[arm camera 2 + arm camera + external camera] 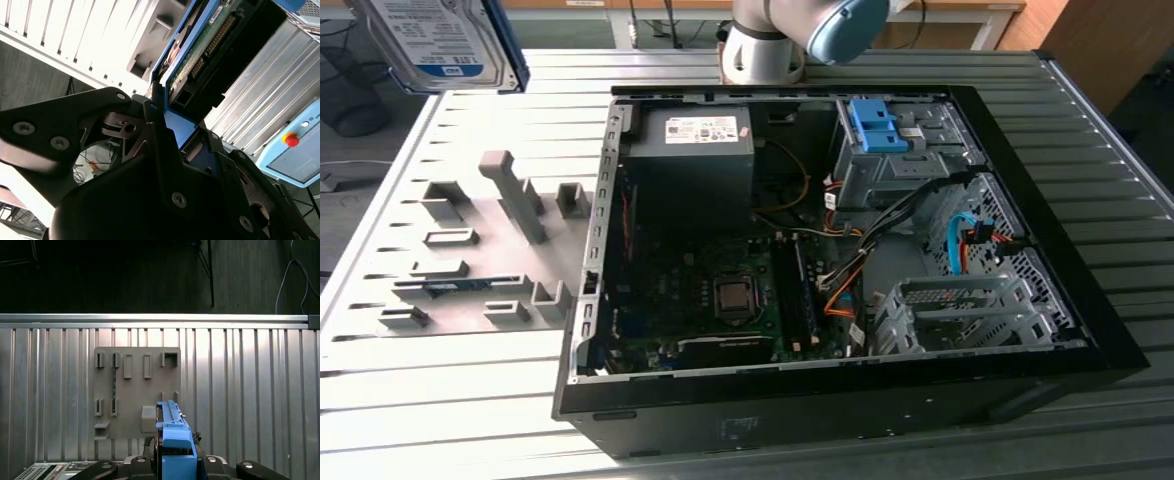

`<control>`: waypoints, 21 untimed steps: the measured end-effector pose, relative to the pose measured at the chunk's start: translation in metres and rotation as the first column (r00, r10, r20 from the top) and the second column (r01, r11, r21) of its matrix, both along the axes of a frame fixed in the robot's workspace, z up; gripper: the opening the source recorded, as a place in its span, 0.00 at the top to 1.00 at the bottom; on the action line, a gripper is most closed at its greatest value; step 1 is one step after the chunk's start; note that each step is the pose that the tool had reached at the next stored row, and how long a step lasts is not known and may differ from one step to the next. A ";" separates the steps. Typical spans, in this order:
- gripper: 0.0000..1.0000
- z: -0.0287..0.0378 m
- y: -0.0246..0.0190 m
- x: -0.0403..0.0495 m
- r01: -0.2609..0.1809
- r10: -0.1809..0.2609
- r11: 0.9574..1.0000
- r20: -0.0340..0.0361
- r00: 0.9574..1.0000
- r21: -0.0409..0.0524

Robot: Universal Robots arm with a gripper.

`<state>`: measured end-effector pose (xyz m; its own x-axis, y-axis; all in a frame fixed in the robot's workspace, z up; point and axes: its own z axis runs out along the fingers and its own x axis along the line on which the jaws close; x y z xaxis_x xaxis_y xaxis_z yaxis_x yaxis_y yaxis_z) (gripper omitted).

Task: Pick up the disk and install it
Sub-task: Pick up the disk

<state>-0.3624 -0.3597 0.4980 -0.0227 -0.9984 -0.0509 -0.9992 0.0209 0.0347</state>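
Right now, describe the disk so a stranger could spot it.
Find the open black computer case. To the exterior view's left of it, the disk hangs in the air above the grey fixture plate. Unlike the bare blue bracket inside the case, it carries a white-and-blue label.

One disk (pixel 438 40), one open computer case (pixel 854 410), one grey fixture board (pixel 135 390), one blue bracket (pixel 875 125).

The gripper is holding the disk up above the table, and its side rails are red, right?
Not red: the side rails are bright blue, as the first wrist view shows. Otherwise yes, the gripper holds the disk above the table.
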 end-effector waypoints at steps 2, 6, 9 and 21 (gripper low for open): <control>0.64 0.0000 0.0000 0.0015 0.000 0.000 1.000 0.000 1.000 0.000; 0.64 0.0000 0.0000 0.0043 0.000 0.000 1.000 0.000 1.000 0.000; 0.64 0.0000 0.0000 0.0064 0.000 0.000 1.000 0.000 1.000 0.000; 0.64 0.0000 0.0000 0.0157 0.000 0.000 1.000 0.000 1.000 0.000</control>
